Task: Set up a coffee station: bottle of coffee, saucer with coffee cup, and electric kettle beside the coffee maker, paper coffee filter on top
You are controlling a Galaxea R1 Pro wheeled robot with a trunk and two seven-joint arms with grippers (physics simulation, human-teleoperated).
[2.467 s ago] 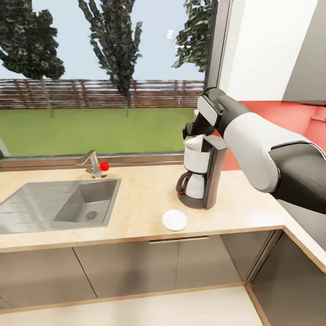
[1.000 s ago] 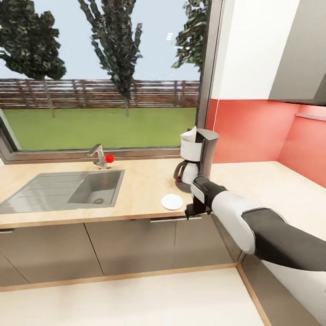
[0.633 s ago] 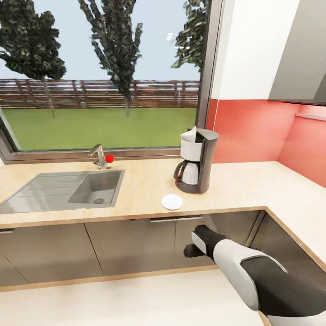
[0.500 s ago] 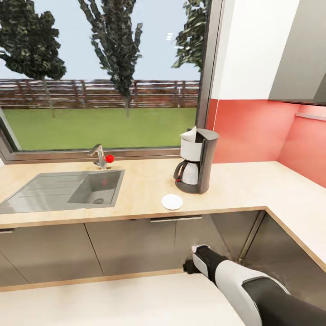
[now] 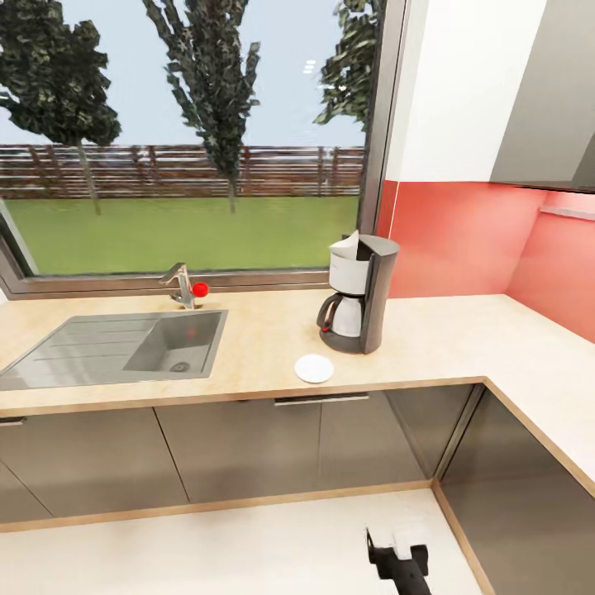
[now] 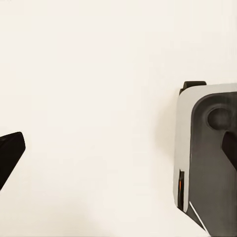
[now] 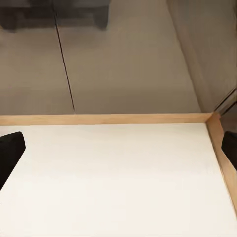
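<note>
the coffee maker (image 5: 360, 293) stands upright on the kitchen worktop (image 5: 264, 347), away from the steel sink (image 5: 116, 347) on the side of the red wall. a white paper filter (image 5: 349, 243) pokes up at the coffee maker's top. the saucer (image 5: 314, 368) lies flat just in front of the coffee maker, near the worktop's edge, apart from it. the right gripper (image 5: 398, 562) hangs low over the pale floor (image 5: 207, 545), well below the coffee maker; its jaws are apart. the left gripper's (image 6: 118, 153) jaws are also spread wide over pale floor.

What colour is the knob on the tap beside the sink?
Red. The knob shows best in the head view, on the tap.
</note>
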